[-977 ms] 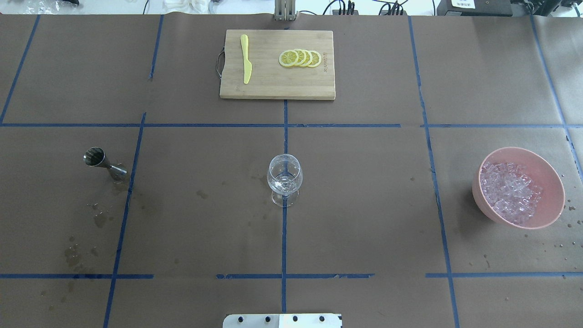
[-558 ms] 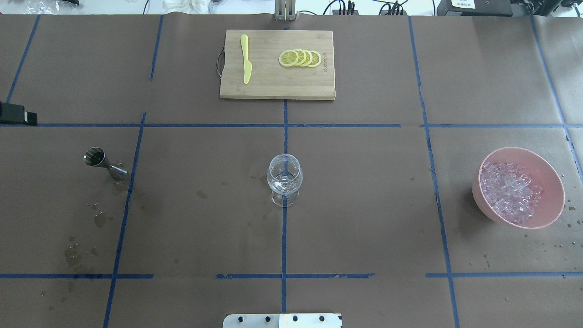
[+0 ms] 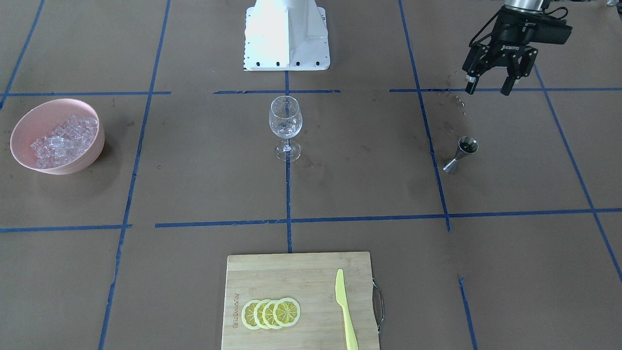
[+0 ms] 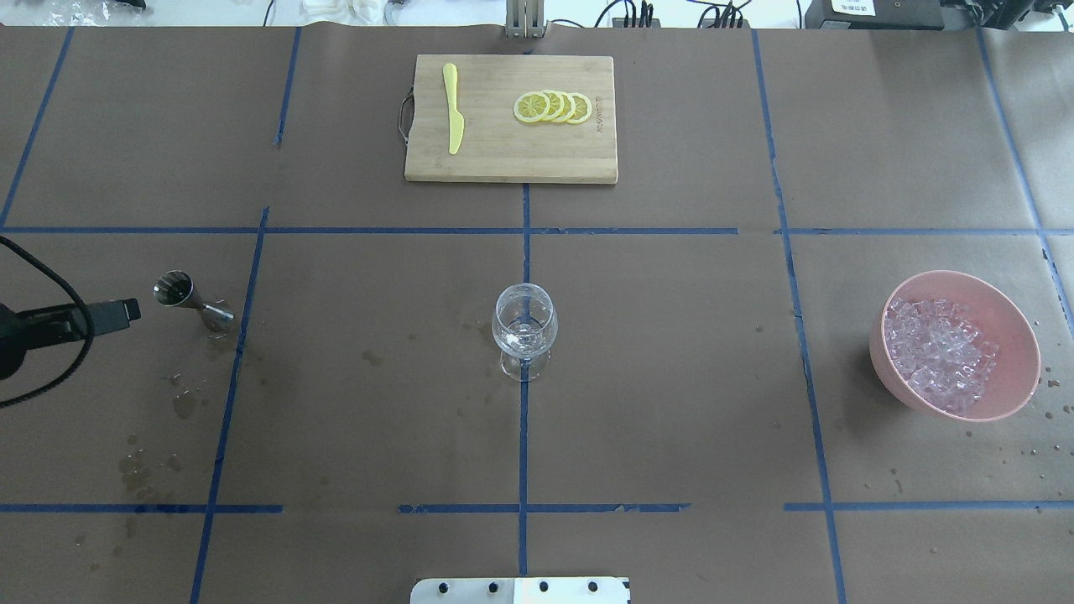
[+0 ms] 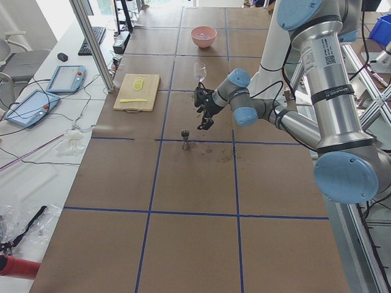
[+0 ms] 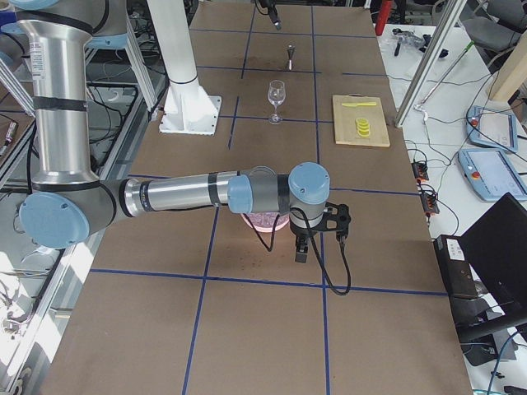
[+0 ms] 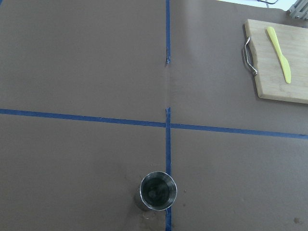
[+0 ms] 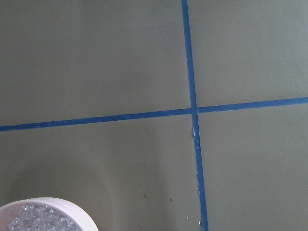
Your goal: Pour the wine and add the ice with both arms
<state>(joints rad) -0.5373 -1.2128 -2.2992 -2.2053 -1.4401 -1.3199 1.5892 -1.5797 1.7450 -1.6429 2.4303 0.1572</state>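
Note:
A steel jigger stands left of centre in the overhead view, with dark wine inside it. My left gripper is open and empty, above the table and apart from the jigger, on the robot's side of it. An empty-looking wine glass stands at the table's middle. A pink bowl holds a heap of clear ice. My right gripper hangs beside the bowl in the exterior right view only; it is open.
A wooden cutting board at the far middle carries lemon slices and a yellow knife. Wet stains mark the paper near the jigger. The white pedestal stands at the robot's side.
The left arm's wrist has come into the overhead view at the left edge and moved nearer and rightward, up close to the jigger. Jigger, glass and bowl have not moved.

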